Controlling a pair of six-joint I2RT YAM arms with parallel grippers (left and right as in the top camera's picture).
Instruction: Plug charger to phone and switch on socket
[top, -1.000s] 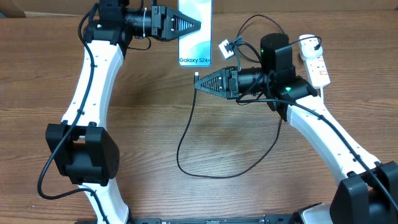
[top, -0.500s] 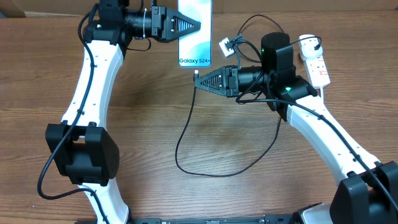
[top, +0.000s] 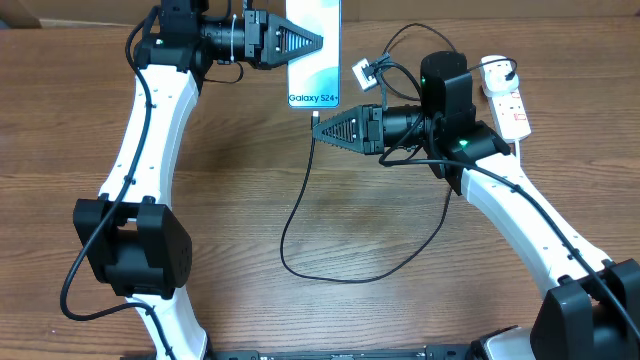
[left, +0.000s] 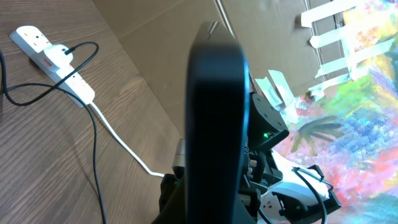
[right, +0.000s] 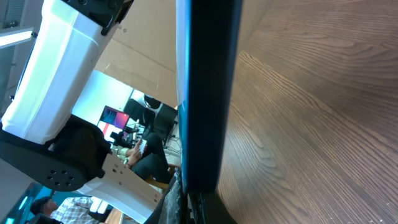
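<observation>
L fingers (top: 295, 40) pinch phone (top: 322, 80), R fingers (top: 345, 130) pinch charger (top: 290, 230) tip. Risk: tip misaligned w/ port, jams, or phone slips in grip.

Only one thing here is actually readable: the phone (top: 320, 70) says "Galaxy S24+" in dark letters along the bottom edge of its light screen, and that's in the overhead cam. The socket (top: 512, 106) has some red marks on its white body, but they're way too small to make out. Both wrist cams only catch the phone edge-on, just the dark side, so no lettering shows there.
</observation>
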